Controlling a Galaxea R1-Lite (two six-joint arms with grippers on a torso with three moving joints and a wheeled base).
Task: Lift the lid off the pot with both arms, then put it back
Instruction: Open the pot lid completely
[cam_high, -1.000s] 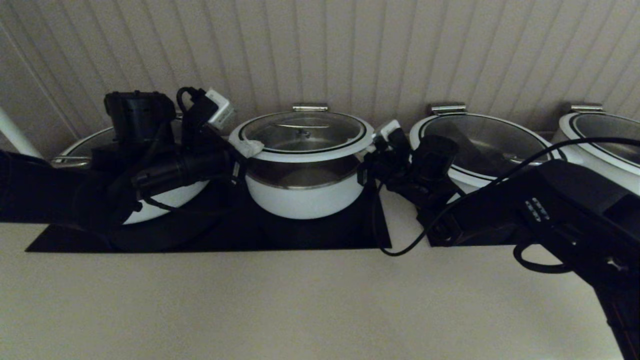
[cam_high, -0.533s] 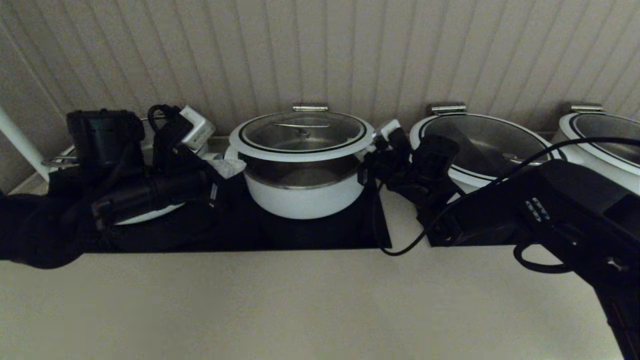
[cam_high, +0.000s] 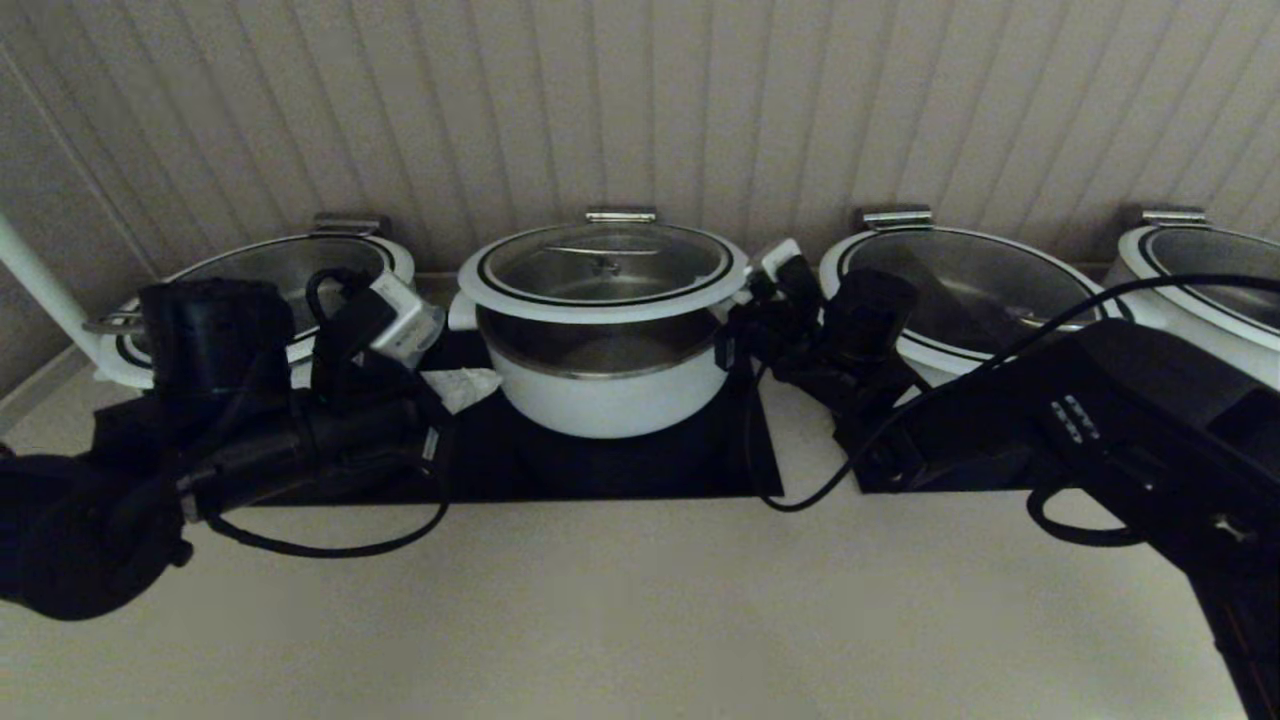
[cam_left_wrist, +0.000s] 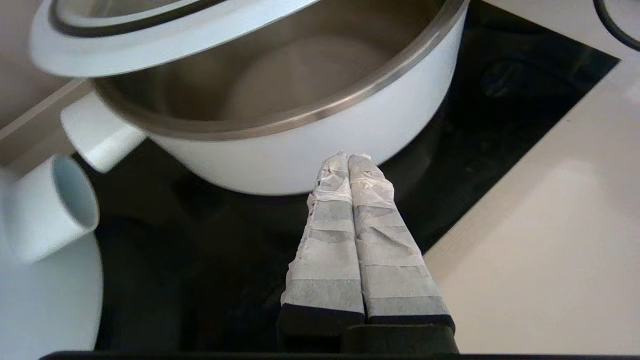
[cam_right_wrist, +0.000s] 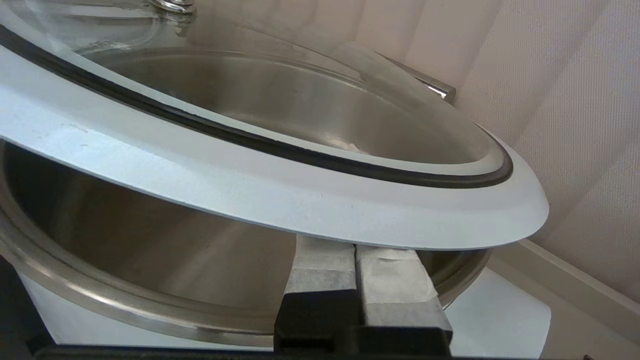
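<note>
Right gripper (cam_right_wrist: 356, 255) props the lid (cam_high: 603, 268); left gripper (cam_left_wrist: 348, 162) apart.

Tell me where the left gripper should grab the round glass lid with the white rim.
Probably its white rim on the robot's left side, coming in sideways. The lid is raised above the white steel-lined pot, leaving a gap beneath; the right gripper props the opposite edge, and the left gripper, shut, is beside the pot.
</note>
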